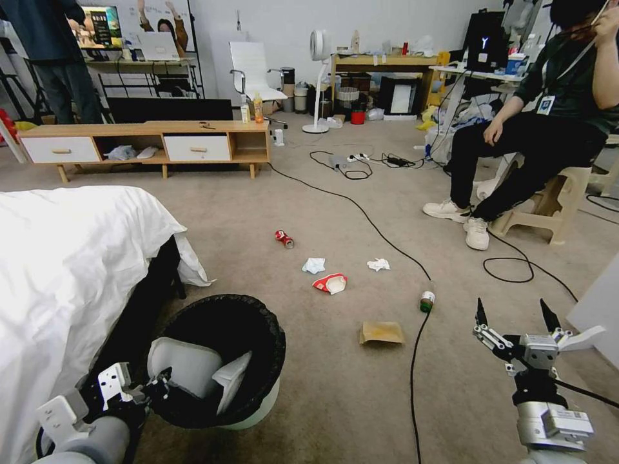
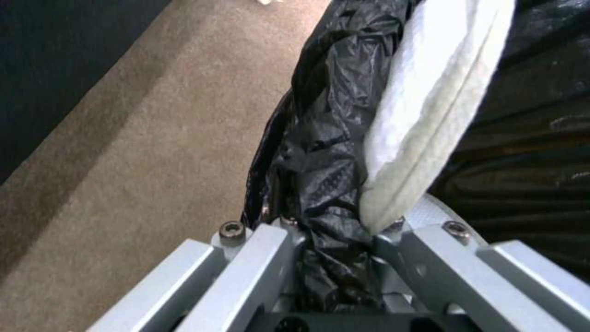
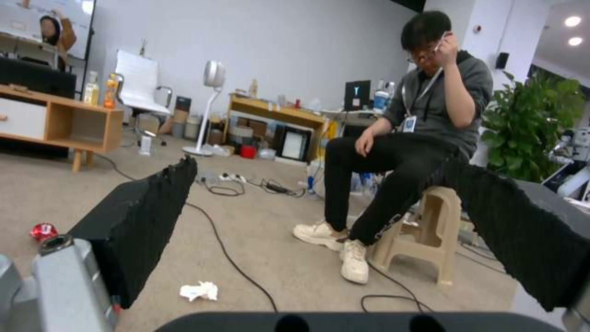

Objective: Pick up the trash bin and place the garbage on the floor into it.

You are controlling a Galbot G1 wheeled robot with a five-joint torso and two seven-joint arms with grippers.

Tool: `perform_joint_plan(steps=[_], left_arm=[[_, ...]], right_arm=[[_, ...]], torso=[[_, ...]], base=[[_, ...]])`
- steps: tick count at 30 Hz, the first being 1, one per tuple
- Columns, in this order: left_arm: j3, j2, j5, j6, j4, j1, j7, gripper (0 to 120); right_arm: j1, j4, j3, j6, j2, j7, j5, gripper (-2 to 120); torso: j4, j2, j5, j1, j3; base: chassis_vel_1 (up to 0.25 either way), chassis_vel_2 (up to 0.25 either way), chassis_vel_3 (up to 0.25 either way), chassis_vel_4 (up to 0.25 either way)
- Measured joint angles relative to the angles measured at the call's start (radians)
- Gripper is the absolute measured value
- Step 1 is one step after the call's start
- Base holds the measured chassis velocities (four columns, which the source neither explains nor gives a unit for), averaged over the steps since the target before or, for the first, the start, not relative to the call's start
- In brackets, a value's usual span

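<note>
The trash bin, white with a black liner, is at the lower left beside the bed. My left gripper is shut on its near rim. White crumpled material lies inside it. On the floor ahead lies the garbage: a red can, two tissues, a noodle cup, a green-capped bottle and a brown paper scrap. My right gripper hangs open at the lower right, holding nothing, right of the bottle.
A bed with a white sheet fills the left. A black cable crosses the carpet past the bottle. A person sits on a beige stool at the right. A low wooden cabinet stands at the back. A white panel edges the right.
</note>
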Motion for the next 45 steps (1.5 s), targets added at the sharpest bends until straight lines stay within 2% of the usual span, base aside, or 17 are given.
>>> perform_joint_plan(steps=[11,16,18,26,31,37,39,40,41,44,45], left_arm=[[0.0,-0.003,0.003,0.0,-0.002,0.003,0.001,5],[-0.002,-0.003,0.005,0.0,-0.004,0.006,0.002,5],[-0.002,-0.004,0.007,0.0,-0.004,0.006,0.002,5],[0.001,-0.004,0.011,0.0,-0.005,0.003,0.004,5],[0.004,-0.004,0.012,0.0,-0.005,0.004,0.004,5],[0.005,-0.004,0.012,0.0,-0.005,0.005,0.004,5],[0.005,-0.004,0.012,0.0,-0.005,0.005,0.004,5],[0.006,-0.001,0.013,0.0,-0.003,0.005,0.005,5],[0.006,-0.001,0.013,0.0,-0.003,0.005,0.005,5],[0.015,0.008,0.027,0.0,0.006,0.0,0.016,5],[0.015,0.008,0.027,0.0,0.006,0.0,0.016,5]], right_arm=[[0.003,-0.004,0.002,0.017,-0.001,-0.001,0.0,100],[0.004,-0.005,-0.001,0.021,0.0,-0.001,-0.001,100],[0.004,-0.005,-0.001,0.021,0.0,-0.001,0.0,100],[0.005,-0.007,0.0,0.029,0.001,-0.002,0.002,100],[-0.001,-0.008,0.0,0.023,-0.002,0.002,-0.002,100],[-0.003,-0.008,-0.006,-0.035,-0.015,0.011,-0.014,100],[-0.012,-0.011,-0.008,-0.081,-0.037,0.004,-0.041,100],[-0.024,-0.021,-0.02,-0.132,-0.064,-0.012,-0.053,100],[-0.024,-0.021,-0.02,-0.132,-0.064,-0.012,-0.053,100],[-0.047,-0.077,-0.083,-0.228,-0.131,-0.073,-0.09,100],[-0.047,-0.077,-0.083,-0.228,-0.131,-0.073,-0.09,100]], torso=[[-0.0001,0.0,-0.0002,0.0,0.0],[0.0005,0.0,0.0,0.0,0.0],[-0.0001,0.0,-0.0002,0.0,0.0],[0.0002,0.0,0.0001,0.0,0.0],[-0.0002,0.0,0.0,0.0,0.0],[0.0002,0.0,0.0,0.0,0.0],[0.0002,0.0,-0.0002,0.0,0.0],[-0.0002,0.0,0.0,0.0,0.0],[-0.0002,0.0,0.0,0.0,0.0],[-0.0002,0.0,0.0002,0.0,0.0],[-0.0002,0.0,0.0002,0.0,0.0]], base=[[-0.169,0.157,0.15,-0.158],[-0.255,0.261,0.247,-0.25],[-0.28,0.284,0.265,-0.289],[-0.251,0.268,0.25,-0.246],[-0.054,0.073,0.004,-0.034],[0.043,-0.049,-0.041,0.048],[0.0,0.0,0.0,0.0],[0.0,0.0,0.0,0.0],[0.0,0.0,0.0,0.0],[0.0,0.0,0.0,0.0],[0.0,0.0,0.0,0.0]])
